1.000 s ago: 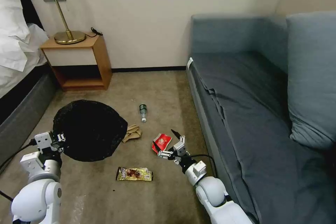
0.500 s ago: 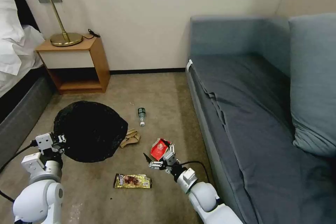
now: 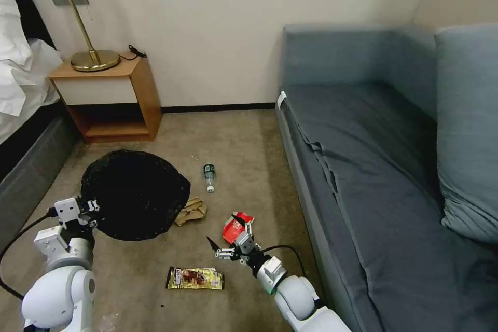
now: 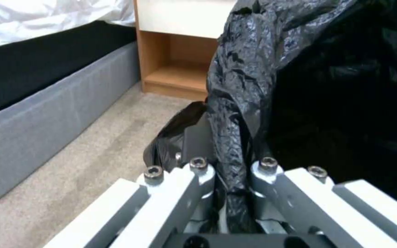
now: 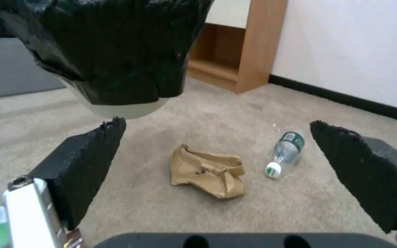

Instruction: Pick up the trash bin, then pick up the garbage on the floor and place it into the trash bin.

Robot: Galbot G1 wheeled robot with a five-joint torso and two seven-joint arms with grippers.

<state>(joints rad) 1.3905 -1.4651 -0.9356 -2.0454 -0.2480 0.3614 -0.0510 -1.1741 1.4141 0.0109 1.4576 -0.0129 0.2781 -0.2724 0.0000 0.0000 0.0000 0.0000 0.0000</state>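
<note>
my left gripper (image 3: 92,205) is clamped on the rim of the trash bin (image 3: 136,194), its fingers (image 4: 198,172) pinched tight on a fold of the crinkled black bag, and the bin hangs above the carpet on my left side, its mouth a wide black round in the head view. in the right wrist view the white base of the bin shows under the bag, clear of the floor

my right gripper (image 3: 225,236) is well above the carpet with its black fingers (image 5: 86,162) spread wide and nothing between them. in the head view it covers part of the red-and-white packet (image 3: 236,225). beyond its fingers lies the crumpled tan paper bag (image 5: 206,171), and beside that, a little apart, the small clear bottle (image 5: 285,151) on its side with its white cap toward me. in the head view the paper bag sits just beside the bin's edge. the gold-brown snack wrapper (image 3: 195,278) lies flat on the floor nearer to me, between my two arms

a wooden nightstand (image 3: 109,96) stands by the wall with a brass lamp (image 3: 83,26) on it, and a grey sofa (image 3: 384,166) runs along my right
</note>
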